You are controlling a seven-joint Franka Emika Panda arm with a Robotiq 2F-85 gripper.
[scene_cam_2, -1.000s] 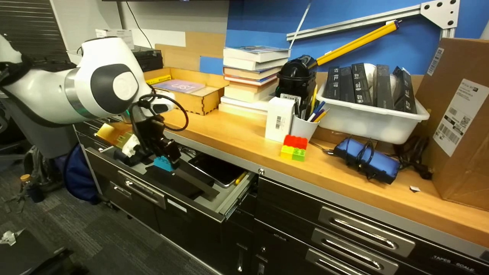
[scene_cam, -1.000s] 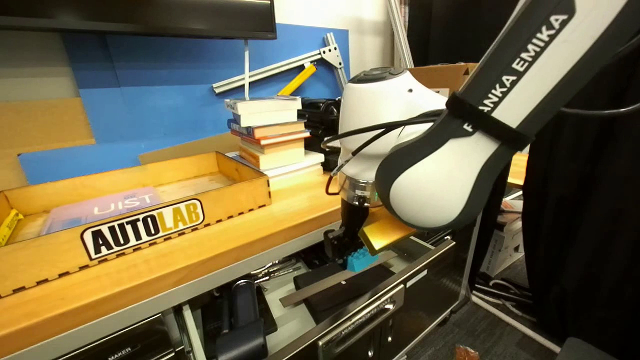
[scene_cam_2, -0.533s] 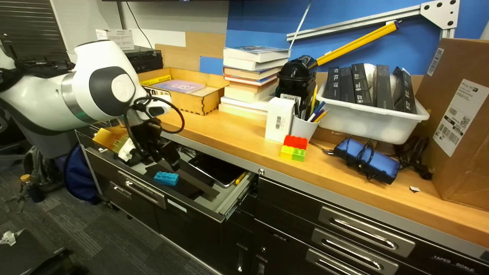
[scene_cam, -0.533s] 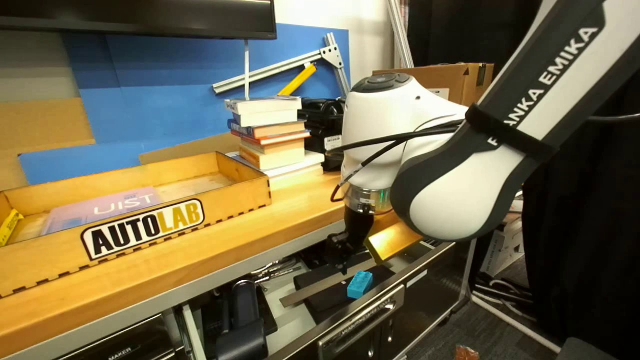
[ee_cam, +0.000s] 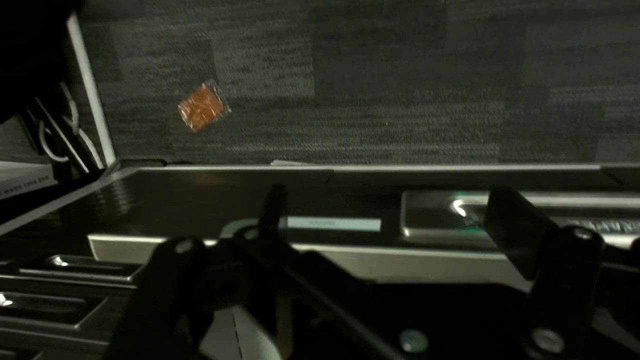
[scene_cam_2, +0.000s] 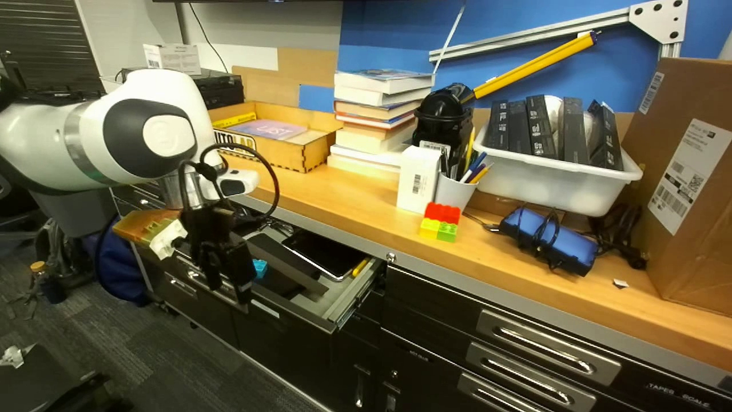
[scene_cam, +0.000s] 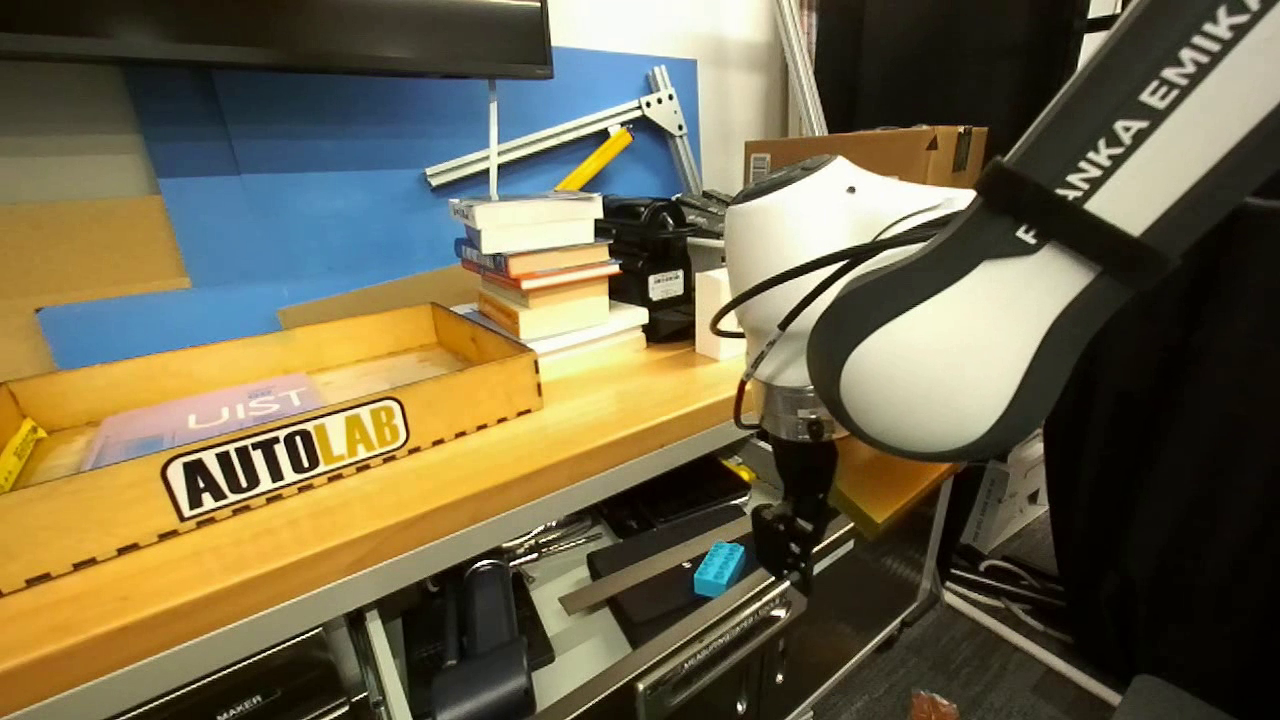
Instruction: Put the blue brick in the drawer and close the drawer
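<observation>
By the drawer front (scene_cam_2: 294, 321), jaws spread wide

On the wooden counter (scene_cam_2: 349, 191) you had an AUTOLAB tray (scene_cam: 470, 402) at the left, with a purple UIST book (scene_cam: 220, 410) lying in it. Right of the tray, in both exterior views, you could see stacked books (scene_cam_2: 374, 117). Farther right, in an exterior view, a white box (scene_cam_2: 416, 178) stood beside a cup (scene_cam_2: 453, 194) of pens (scene_cam_2: 474, 166), with red, yellow and green toy bricks (scene_cam_2: 441, 216) on their near side. Right of these you had a white bin (scene_cam_2: 549, 183) of black cartons (scene_cam_2: 517, 129), a blue cable-wrapped device (scene_cam_2: 563, 243) on its near side, and a cardboard box (scene_cam_2: 686, 229) at the right end. On the far side you faced a blue wall panel (scene_cam: 330, 230). Your wrist view showed an orange packet (ee_cam: 201, 107) on the carpet (ee_cam: 375, 100).
</observation>
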